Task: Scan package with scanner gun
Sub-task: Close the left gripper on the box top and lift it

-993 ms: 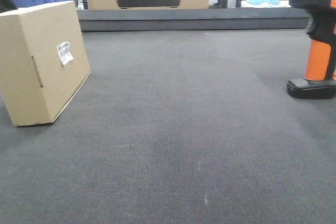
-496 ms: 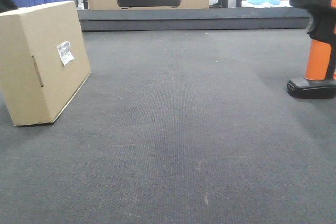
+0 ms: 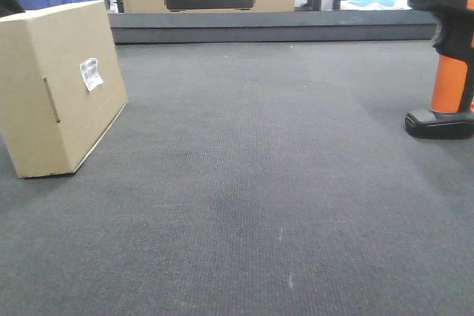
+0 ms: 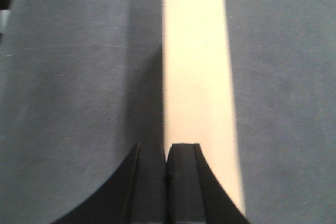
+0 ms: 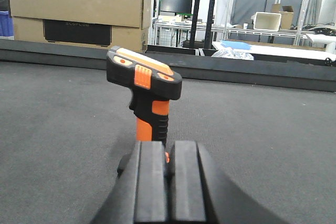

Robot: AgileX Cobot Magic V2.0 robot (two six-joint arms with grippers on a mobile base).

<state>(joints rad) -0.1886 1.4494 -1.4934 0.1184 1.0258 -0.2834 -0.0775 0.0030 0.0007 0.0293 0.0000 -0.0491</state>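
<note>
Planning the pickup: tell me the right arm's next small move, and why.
Probably open the right gripper. Its jaws look shut, while the scanner stands upright ahead, not held, its orange handle in line with them. Opening first would let it go around the handle.

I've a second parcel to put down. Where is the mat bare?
The widest bare stretch is the grey mat between the package at left and the scanner gun at right, from the foreground back to the dark ledge. Only those two sides are occupied.
</note>
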